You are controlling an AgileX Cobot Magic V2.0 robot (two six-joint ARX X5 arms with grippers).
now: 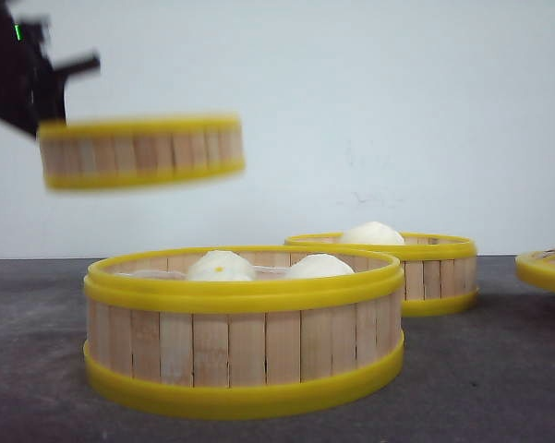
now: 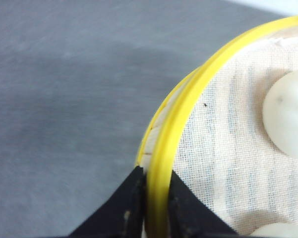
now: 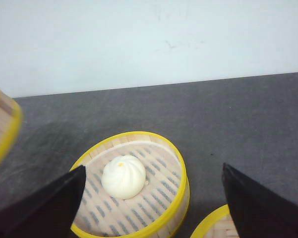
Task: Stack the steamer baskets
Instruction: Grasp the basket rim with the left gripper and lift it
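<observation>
Front view — left end effector (image 2: 156,208) grips airborne steamer basket (image 1: 142,152), prob. blurred.

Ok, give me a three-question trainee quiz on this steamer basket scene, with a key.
1. True or false: the left pincer is shut on the rim of the raised basket.
2. How many buns show in the front basket on the table? A) none B) two C) five
3. Fill in: the right pincer is ____ and holds nothing.

Key: 1 true; 2 B; 3 open.
</observation>
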